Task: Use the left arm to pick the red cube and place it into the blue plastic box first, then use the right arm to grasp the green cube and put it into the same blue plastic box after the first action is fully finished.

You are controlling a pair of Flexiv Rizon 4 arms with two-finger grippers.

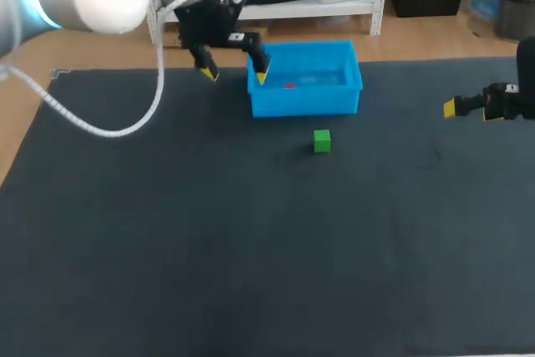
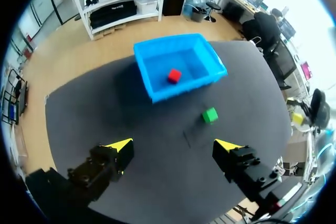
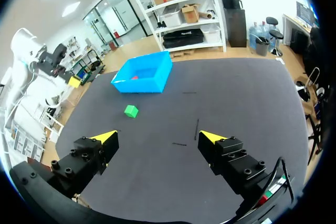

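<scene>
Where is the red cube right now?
The red cube lies on the floor of the blue plastic box, at the far middle of the table in the head view; the green cube sits outside, nearby.

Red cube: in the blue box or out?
In. The red cube lies on the floor inside the blue box, walls all around it.
</scene>
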